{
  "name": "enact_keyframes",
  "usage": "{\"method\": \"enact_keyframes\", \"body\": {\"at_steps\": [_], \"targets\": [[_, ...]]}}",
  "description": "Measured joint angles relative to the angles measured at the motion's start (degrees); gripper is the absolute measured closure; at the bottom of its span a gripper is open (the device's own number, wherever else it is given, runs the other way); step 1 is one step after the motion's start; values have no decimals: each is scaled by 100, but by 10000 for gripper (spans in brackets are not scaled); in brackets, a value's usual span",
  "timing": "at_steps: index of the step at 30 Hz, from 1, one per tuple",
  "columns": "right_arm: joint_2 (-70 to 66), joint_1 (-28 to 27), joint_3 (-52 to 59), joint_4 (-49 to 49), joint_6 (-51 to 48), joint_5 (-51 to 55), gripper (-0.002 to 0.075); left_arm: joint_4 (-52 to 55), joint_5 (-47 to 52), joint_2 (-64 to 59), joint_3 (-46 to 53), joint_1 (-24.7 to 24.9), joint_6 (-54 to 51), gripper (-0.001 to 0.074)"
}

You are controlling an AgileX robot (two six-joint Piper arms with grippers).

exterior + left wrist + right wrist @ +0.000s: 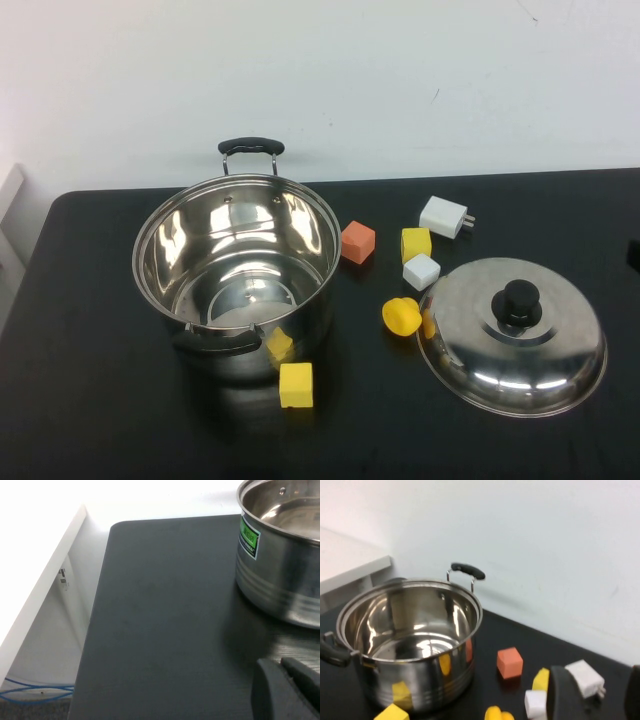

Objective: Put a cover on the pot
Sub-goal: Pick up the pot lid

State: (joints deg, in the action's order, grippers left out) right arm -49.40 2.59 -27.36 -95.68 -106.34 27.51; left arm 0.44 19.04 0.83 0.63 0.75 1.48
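- High view: the pot (237, 272) stands uncovered on the left half of the black table (90, 400), its 2 black handles at the far and near sides.
- The lid (512, 335) with its black knob (521, 303) lies dome-up on the table to the right, well apart from the pot.
- Between the two sit an orange cube (357, 242), a yellow block (416, 243), a white cube (421, 271), a white plug adapter (444, 216) and a round yellow piece (401, 315) just beside the lid's rim.
- A yellow cube (296, 385) rests just in front of the pot.
- Left wrist view: the left gripper (292, 690) shows only as dark finger parts low over the table beside the pot (280, 550); I cannot tell its opening.
- Right wrist view: the right gripper (595, 695) is held well short of the small blocks, its 2 dark fingers (562, 695) spread apart with nothing between them, facing the pot (410, 640).
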Motion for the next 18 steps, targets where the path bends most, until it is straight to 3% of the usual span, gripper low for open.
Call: {"method": "enact_keyframes", "body": {"at_steps": [10, 15, 18], "targets": [[-129, 137, -245, -156, -398, 16, 459, 0, 0, 0, 0, 0, 0, 736], [-129, 137, -295, -92, 229, -559, 459, 0, 0, 0, 0, 0, 0, 736], [-129, 137, -429, 521, 1092, -1019, 459, 0, 0, 0, 0, 0, 0, 736]]}}
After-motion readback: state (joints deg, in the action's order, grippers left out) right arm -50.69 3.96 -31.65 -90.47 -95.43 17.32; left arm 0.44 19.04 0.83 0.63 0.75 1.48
